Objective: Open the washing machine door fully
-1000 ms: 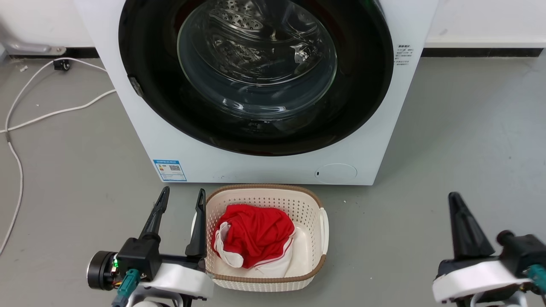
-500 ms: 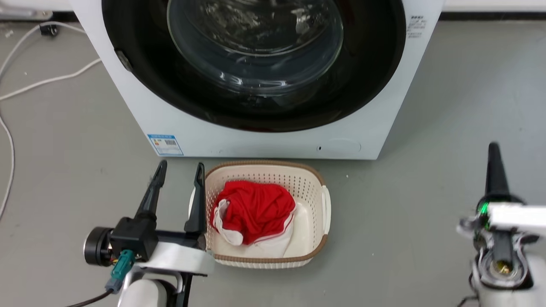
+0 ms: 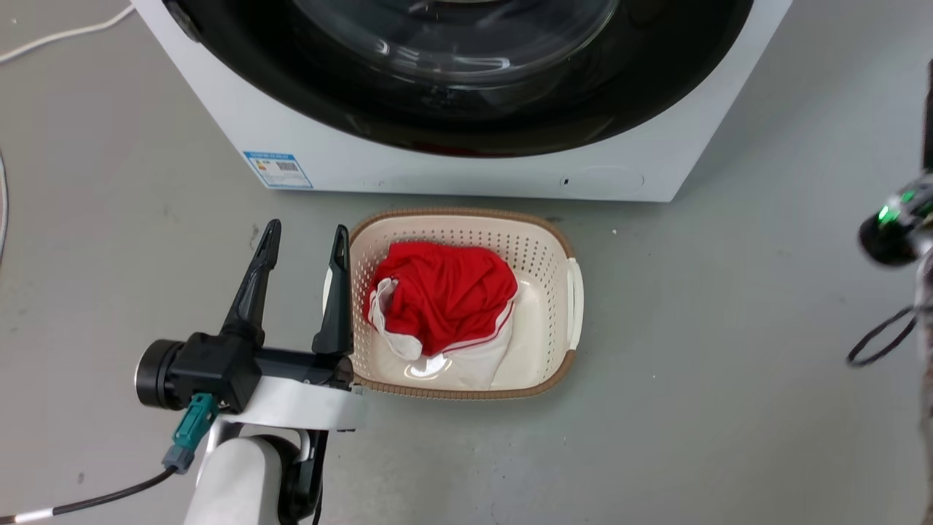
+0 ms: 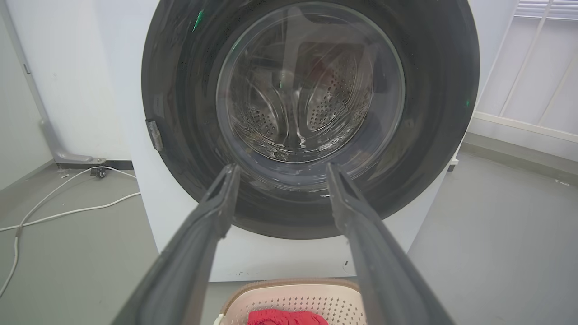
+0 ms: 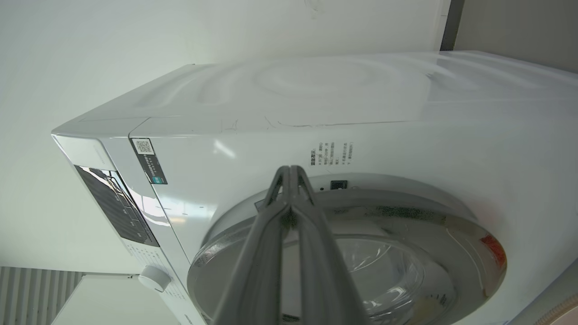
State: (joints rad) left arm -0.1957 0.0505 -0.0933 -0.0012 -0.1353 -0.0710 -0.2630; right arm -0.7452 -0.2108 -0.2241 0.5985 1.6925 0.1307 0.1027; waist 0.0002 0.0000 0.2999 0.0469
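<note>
Door (image 5: 397, 221) beyond R gripper (image 5: 291, 173) tips, not touching

Bright, even, diffuse light leaves only soft shadows on the floor (image 3: 729, 350). Reflections streak the glass of the washing machine door (image 3: 510, 117), and the washing machine (image 5: 361, 99) washes nearly white in the right wrist view (straight edges bow there). The fingers (image 4: 375, 271) of the left gripper (image 4: 280, 174) look soft and out of focus; the right arm (image 3: 893, 233) smears with blur.
</note>
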